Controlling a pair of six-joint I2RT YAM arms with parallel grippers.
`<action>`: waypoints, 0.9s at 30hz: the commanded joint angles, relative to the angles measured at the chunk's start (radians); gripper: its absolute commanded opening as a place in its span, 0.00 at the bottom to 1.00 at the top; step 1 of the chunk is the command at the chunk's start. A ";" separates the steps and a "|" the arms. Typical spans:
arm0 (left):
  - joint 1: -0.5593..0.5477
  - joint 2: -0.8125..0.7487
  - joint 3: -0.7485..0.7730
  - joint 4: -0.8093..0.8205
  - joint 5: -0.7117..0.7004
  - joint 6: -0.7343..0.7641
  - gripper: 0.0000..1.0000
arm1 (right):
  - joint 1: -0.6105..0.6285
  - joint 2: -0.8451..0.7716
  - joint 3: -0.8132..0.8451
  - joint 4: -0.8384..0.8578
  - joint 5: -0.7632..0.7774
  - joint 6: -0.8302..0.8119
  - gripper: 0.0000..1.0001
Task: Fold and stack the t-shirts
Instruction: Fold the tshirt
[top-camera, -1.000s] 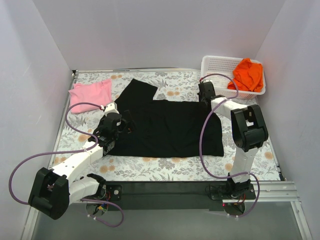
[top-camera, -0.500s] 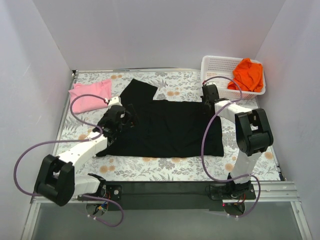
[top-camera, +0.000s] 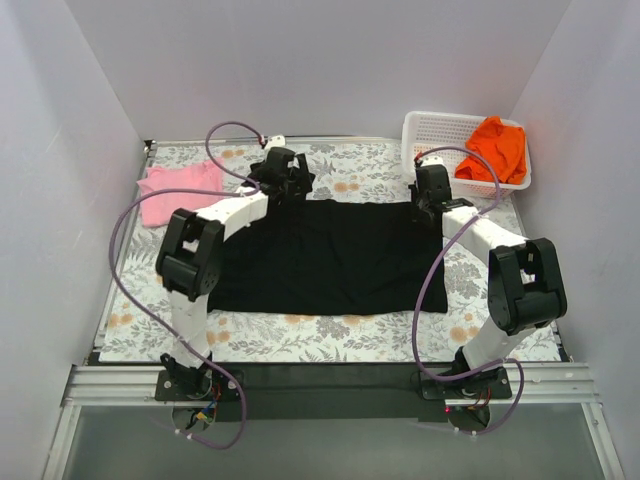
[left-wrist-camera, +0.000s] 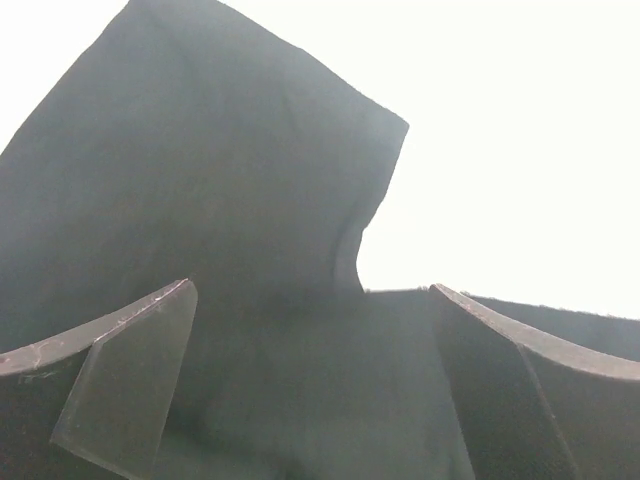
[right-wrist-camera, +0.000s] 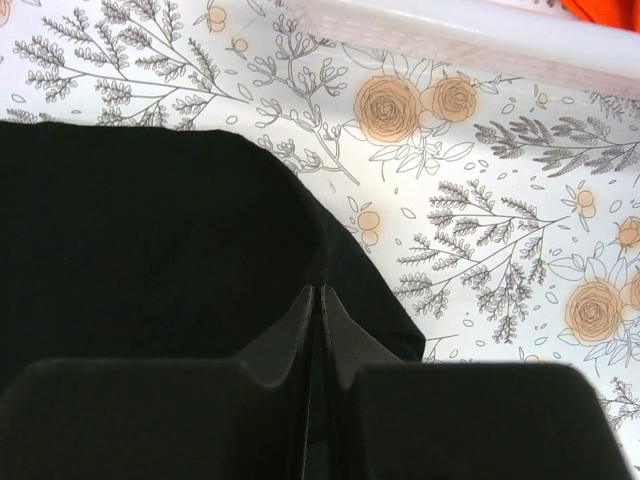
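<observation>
The floral-printed table (top-camera: 330, 335) is carrying everything, and at its far right corner the white mesh basket (top-camera: 430, 128) is sitting with the orange t-shirt (top-camera: 497, 148) bunched inside it, heaping up against the basket's right side and rising over the rim. The black t-shirt (top-camera: 330, 255) is lying spread across the middle of the table as a broad, nearly rectangular dark sheet, mostly flat, with its left edge slanting outward toward the near side. No chest mark is showing on it. The pink t-shirt (top-camera: 178, 192) is resting folded at the far left, apart from the black one. The left gripper (top-camera: 290, 180) is hovering at the black shirt's far left corner. In its wrist view, its fingers (left-wrist-camera: 130, 380) are standing wide apart, with dark cloth filling the space beyond them and nothing clamped. The right gripper (top-camera: 430, 195) is sitting at the shirt's far right corner, just in front of the basket, its fingers (right-wrist-camera: 290, 330) pressing together on the rounded cloth edge.
</observation>
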 joint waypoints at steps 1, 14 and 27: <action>0.007 0.122 0.141 -0.050 -0.073 0.076 0.92 | -0.006 -0.027 -0.012 0.025 -0.023 -0.008 0.01; 0.030 0.432 0.502 -0.044 -0.137 0.152 0.88 | -0.012 -0.072 -0.066 0.064 -0.080 -0.014 0.01; 0.078 0.562 0.668 0.013 -0.052 0.245 0.82 | -0.014 -0.075 -0.077 0.067 -0.087 -0.014 0.01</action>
